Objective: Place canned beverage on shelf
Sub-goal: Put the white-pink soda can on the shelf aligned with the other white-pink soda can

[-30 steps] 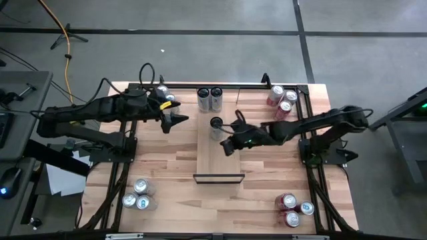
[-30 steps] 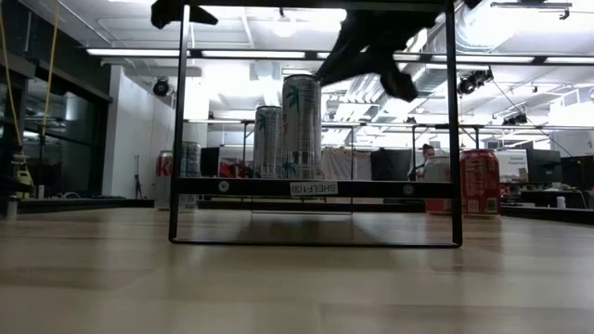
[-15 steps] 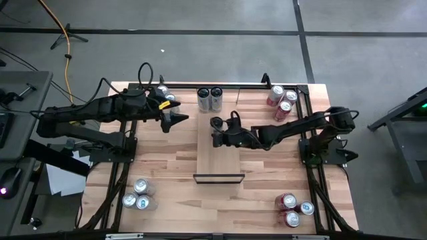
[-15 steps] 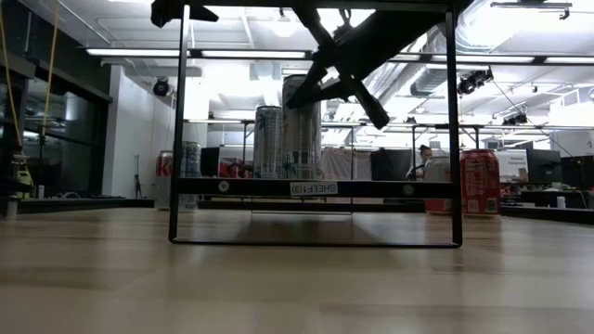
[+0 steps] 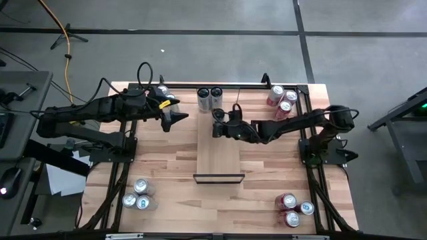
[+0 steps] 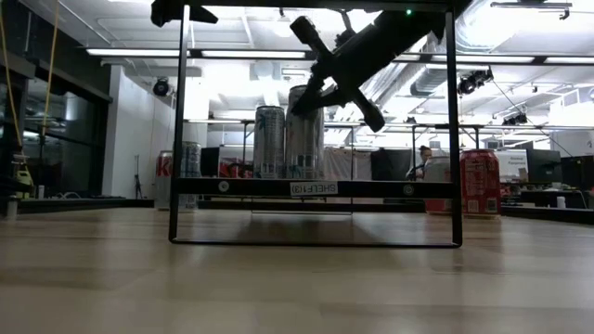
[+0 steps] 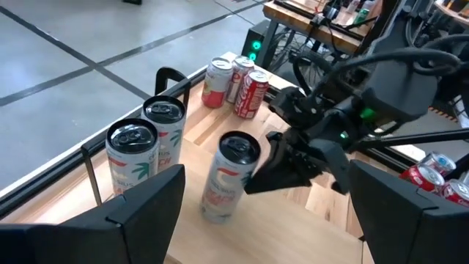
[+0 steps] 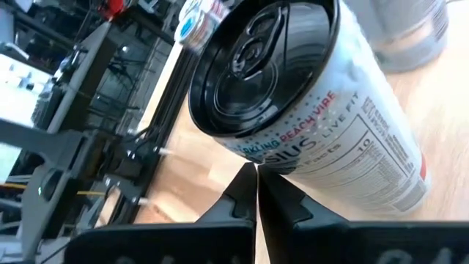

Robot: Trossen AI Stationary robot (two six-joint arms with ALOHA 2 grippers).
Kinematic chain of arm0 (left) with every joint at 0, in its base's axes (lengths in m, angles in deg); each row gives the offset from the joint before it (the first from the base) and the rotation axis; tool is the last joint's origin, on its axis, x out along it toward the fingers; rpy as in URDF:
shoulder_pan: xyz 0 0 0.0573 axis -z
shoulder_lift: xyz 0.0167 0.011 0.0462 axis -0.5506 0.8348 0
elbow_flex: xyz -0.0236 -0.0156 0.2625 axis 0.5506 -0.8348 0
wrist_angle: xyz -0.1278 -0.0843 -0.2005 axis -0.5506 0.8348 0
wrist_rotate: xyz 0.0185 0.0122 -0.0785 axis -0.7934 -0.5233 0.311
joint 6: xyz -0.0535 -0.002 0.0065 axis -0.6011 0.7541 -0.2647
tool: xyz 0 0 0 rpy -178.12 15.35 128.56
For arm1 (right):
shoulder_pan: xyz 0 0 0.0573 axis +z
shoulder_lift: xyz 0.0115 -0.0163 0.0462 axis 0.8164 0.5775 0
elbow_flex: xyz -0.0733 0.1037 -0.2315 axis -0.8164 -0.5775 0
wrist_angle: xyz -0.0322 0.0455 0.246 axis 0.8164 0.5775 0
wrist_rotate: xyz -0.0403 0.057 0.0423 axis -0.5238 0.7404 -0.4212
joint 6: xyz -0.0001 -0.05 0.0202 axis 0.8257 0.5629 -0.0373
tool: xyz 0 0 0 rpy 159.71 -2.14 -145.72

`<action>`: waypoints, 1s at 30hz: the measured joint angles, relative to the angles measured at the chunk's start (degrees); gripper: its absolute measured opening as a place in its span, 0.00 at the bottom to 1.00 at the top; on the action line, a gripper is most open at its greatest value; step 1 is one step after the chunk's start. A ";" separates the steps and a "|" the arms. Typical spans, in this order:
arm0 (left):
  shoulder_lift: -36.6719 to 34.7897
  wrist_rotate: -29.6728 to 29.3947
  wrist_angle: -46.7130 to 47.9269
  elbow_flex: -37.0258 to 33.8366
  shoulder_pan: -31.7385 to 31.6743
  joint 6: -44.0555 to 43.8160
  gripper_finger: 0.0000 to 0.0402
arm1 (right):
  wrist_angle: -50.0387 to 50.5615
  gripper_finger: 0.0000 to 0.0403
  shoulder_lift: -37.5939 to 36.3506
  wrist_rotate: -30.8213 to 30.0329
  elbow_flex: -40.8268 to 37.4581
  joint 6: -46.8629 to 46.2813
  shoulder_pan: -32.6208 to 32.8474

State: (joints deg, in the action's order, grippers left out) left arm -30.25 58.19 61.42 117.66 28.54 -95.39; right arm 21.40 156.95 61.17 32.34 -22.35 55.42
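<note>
Seen from above, the left claw hangs wide open and empty over the counter, off the shelf's left side, near the counter's far-left corner where a few cans stand.

The shelf, a pale plank, runs down the middle of the counter from its far edge. Two white cans stand at its far end, and a third white can stands just in front of them, upright.

The right claw has swung in from the shelf's right side over the past second and its fingers have shut completely. The tips now press against the third can's side without gripping it. This looks like nudging the can toward the pair, so placement seems nearly finished.
</note>
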 joint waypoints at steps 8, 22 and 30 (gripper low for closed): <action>0.00 -0.04 0.00 0.00 0.00 0.07 0.80 | 0.56 0.00 0.00 -0.39 0.00 -2.01 -3.27; 0.00 -2.23 0.00 0.00 0.00 0.03 0.80 | 1.28 0.00 0.00 0.60 0.00 -3.11 -7.07; 0.00 -2.23 0.00 0.00 0.00 -0.01 0.80 | 0.83 0.00 0.00 2.18 0.00 -1.92 -8.81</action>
State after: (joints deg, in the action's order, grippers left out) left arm -30.25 55.96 61.42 117.66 28.54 -95.40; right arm 22.23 156.95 63.34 32.34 -24.27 46.61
